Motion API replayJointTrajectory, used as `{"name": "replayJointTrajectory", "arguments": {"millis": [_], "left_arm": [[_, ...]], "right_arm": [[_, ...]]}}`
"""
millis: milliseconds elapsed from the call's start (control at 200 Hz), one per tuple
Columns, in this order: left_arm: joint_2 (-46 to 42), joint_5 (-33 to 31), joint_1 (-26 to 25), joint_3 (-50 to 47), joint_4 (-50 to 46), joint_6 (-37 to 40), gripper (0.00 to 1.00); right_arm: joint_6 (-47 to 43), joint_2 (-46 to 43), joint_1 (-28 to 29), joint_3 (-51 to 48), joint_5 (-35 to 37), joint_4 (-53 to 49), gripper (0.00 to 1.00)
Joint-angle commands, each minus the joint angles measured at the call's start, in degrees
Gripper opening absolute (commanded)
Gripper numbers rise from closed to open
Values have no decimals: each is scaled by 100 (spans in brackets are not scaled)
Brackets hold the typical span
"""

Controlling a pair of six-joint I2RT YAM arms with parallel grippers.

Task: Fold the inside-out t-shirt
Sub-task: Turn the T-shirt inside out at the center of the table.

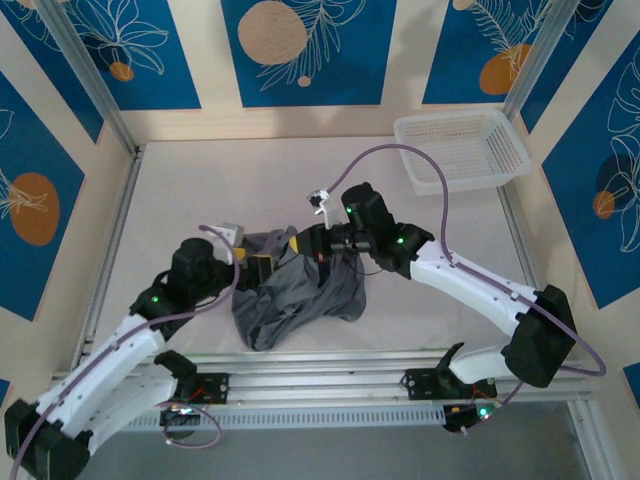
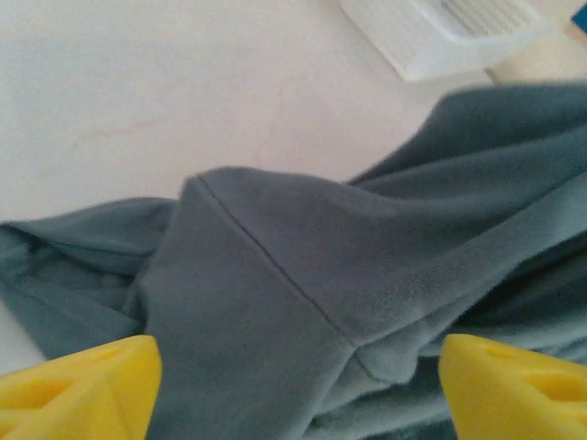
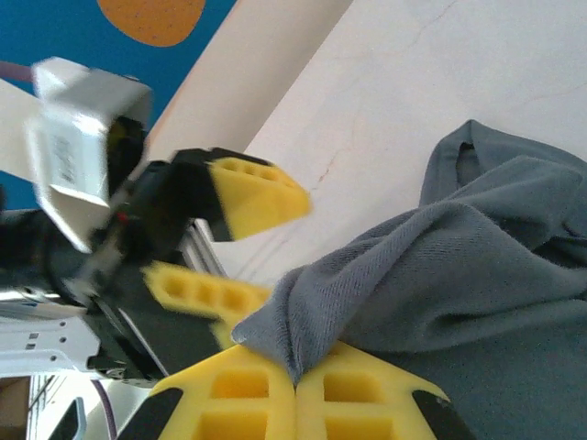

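Observation:
The dark grey inside-out t-shirt [image 1: 300, 300] lies crumpled in a heap at the near middle of the table. My right gripper [image 1: 312, 243] is at the heap's far edge, and its yellow fingers are shut on a pinched fold of the t-shirt [image 3: 477, 275]. Right gripper [image 3: 295, 383] holds that fold lifted well above the table. My left gripper [image 1: 262, 268] is at the heap's left side. Its yellow fingertips [image 2: 78, 385] stand wide apart, open, with a seamed fold of the t-shirt [image 2: 275, 275] lying between them. The left gripper [image 3: 275, 247] faces the held fold.
A white mesh basket [image 1: 460, 150] stands at the far right corner of the table, and its rim [image 2: 431, 37] appears beyond the cloth. Bare pale tabletop [image 1: 220, 190] spreads to the far left. Aluminium rails run along the near edge.

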Motion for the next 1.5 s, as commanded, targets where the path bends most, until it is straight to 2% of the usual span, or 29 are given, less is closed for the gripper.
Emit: {"name": "replayJointTrajectory", "arguments": {"millis": [0, 125, 165, 225, 275, 315, 365, 430, 495, 540, 580, 615, 690, 750, 825, 860, 910, 990, 1105, 1165, 1290, 1355, 1415, 1455, 1495], "left_arm": [[216, 319, -95, -56, 805, 559, 87], [797, -169, -88, 151, 943, 660, 84], [1008, -271, -88, 285, 971, 656, 80], [1278, -436, -80, 466, 983, 612, 60], [1409, -479, -44, 586, 983, 542, 32], [1446, -341, 17, 665, 951, 457, 13], [1409, -50, 90, 778, 807, 299, 0], [1280, 619, 178, 967, 496, 62, 0], [1168, 1612, 210, 1122, 316, -226, 0], [1123, 2160, 219, 1174, 309, -529, 0], [1091, 2436, 219, 1161, 348, -838, 0], [1056, 2539, 215, 1137, 365, -1048, 0], [982, 2367, 218, 1079, 200, -1297, 0], [966, 2125, 217, 1088, -37, -1340, 0], [970, 1990, 219, 1110, -141, -1403, 0], [978, 1985, 219, 1120, -127, -1459, 0], [994, 2021, 227, 1170, -83, -1544, 0], [1038, 2056, 228, 1281, -61, -1651, 0], [1082, 2079, 228, 1426, -61, -1607, 0], [1115, 2117, 236, 1476, -14, -1609, 0], [1164, 2333, 265, 1624, 21, -1700, 0], [1122, 2432, 295, 1679, 33, -1755, 0], [1073, 2659, 378, 1702, 130, -1862, 0], [1034, 2845, 446, 1705, 231, -1946, 0], [993, 3020, 509, 1694, 330, -2046, 0]], "right_arm": [[82, 47, 38, 224, -356, 57, 0], [-124, 139, 15, 232, -741, 58, 0], [-212, 181, -11, 246, -913, 23, 0], [-319, 271, -109, 230, -1139, -7, 0], [-371, 332, -234, 195, -1256, -18, 0], [-346, 354, -388, 113, -1243, 6, 0], [-209, 346, -640, -75, -1010, 59, 0], [-58, 359, -1023, -354, -266, -36, 0], [-296, 568, -1290, -593, 563, -165, 1], [-467, 818, -1408, -720, 785, -86, 4], [-469, 1025, -1496, -704, 709, -85, 9], [-461, 1106, -1548, -651, 406, -105, 14], [-347, 848, -1514, -665, 102, 31, 31], [-342, 303, -1421, -812, 369, 171, 42], [-504, -517, -1083, -1219, 1235, 497, 53], [-702, -865, -819, -1497, 1545, 809, 53], [-996, -1263, -450, -1980, 1599, 1475, 47], [-1257, -1662, 51, -2629, 1278, 2383, 43], [-1274, -1712, 464, -2860, 877, 2930, 41], [-1454, -1549, 592, -2870, 989, 3107, 49], [-2118, -1022, 661, -3113, 1926, 3698, 72], [-2452, -565, 663, -3160, 2563, 3954, 76], [-2226, -193, 561, -3029, 3195, 3863, 73], [-2018, -4, 421, -2995, 3060, 3866, 67], [-1809, 108, 304, -3022, 2758, 3983, 55]]}}
